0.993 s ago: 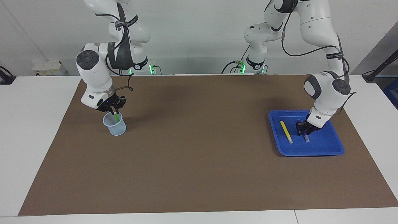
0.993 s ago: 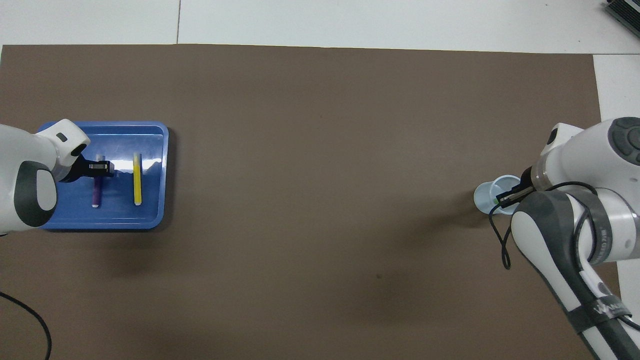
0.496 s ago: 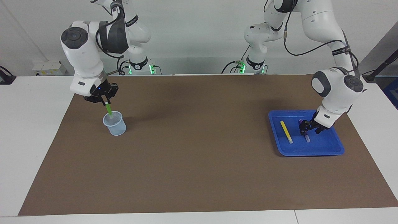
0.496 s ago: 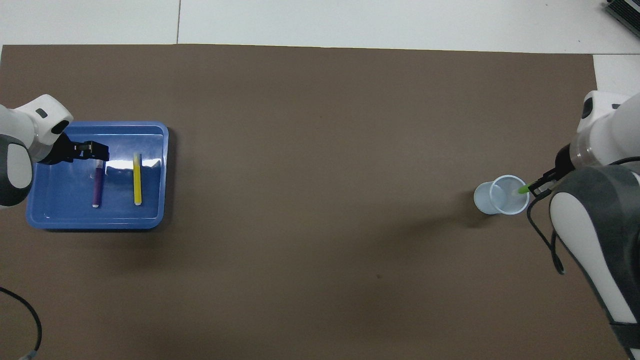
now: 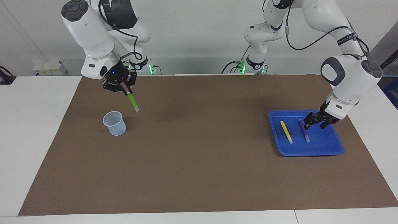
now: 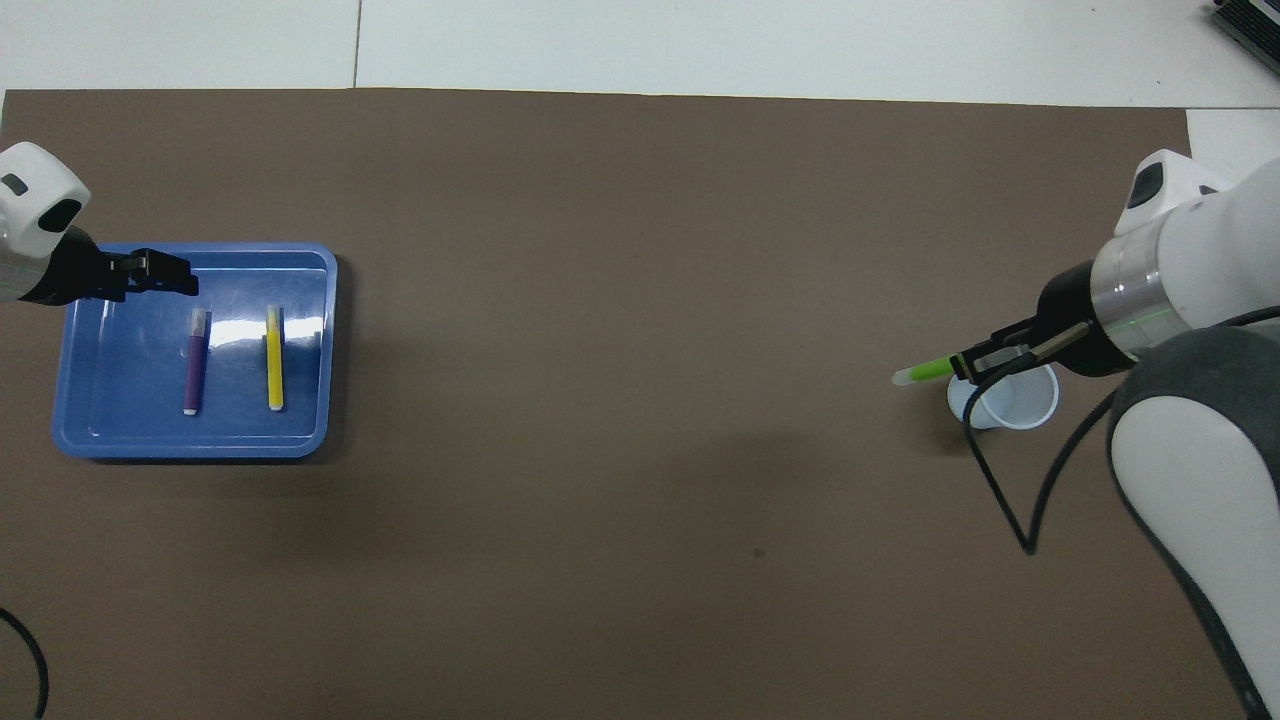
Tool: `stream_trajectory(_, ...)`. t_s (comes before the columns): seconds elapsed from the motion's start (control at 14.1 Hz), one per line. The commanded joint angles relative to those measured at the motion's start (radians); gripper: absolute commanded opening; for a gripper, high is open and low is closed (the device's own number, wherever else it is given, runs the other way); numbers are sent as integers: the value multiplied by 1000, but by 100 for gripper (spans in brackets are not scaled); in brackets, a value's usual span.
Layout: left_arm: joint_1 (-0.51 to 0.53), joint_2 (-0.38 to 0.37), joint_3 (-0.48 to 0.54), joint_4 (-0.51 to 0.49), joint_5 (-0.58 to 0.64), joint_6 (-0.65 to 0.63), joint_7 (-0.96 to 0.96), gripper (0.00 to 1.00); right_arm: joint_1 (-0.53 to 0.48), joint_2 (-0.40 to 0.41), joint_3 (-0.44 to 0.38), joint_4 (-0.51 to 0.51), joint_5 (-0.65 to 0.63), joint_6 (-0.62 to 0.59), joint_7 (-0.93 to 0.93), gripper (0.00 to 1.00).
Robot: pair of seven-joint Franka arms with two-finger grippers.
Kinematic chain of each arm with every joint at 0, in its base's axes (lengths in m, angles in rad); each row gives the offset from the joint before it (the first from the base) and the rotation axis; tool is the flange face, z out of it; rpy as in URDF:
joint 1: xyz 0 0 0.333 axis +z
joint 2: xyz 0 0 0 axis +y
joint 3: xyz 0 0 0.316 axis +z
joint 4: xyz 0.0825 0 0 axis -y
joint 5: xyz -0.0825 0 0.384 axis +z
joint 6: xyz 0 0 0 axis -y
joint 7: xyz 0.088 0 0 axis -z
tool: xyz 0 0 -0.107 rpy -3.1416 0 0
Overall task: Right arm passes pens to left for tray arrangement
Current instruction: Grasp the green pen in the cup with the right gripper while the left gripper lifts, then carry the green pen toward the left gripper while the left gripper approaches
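The blue tray (image 5: 323, 143) (image 6: 130, 420) lies at the left arm's end of the table. In it, side by side, rest a yellow pen (image 5: 286, 132) (image 6: 274, 358) and a purple pen (image 5: 304, 130) (image 6: 195, 362). My left gripper (image 5: 314, 125) (image 6: 170, 275) hangs open just above the tray beside the purple pen, holding nothing. At the right arm's end, my right gripper (image 5: 123, 90) (image 6: 985, 358) is shut on the pale-tipped green pen (image 5: 133, 102) (image 6: 925, 372). The pen is up in the air, slanting down toward the table's middle, beside the cup.
A small pale blue plastic cup (image 5: 114, 123) (image 6: 1005, 405) stands upright on the brown mat (image 5: 199, 149) at the right arm's end, with nothing visible inside. A black cable (image 6: 1010, 500) loops down from the right arm over the mat.
The right gripper lifted the green pen out of the cup and swung it toward the table's middle. The left gripper let go of the purple pen, opened and rose.
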Motion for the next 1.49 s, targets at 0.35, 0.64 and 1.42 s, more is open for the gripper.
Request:
stream_trajectory(0.35,-75,-103,3,-11,-63,-202,-337,79,237,-13,2,-84,244,393,533,0)
stream_trajectory(0.64,-163,-152,0,-21,-206,-250,-690,82,324,-29,2,-172,358,592,622,0)
stream_trajectory(1.42,-286,-221,-19,-69,-474,-171,-1274,78,513,-4,2,-288,426,984,770,0)
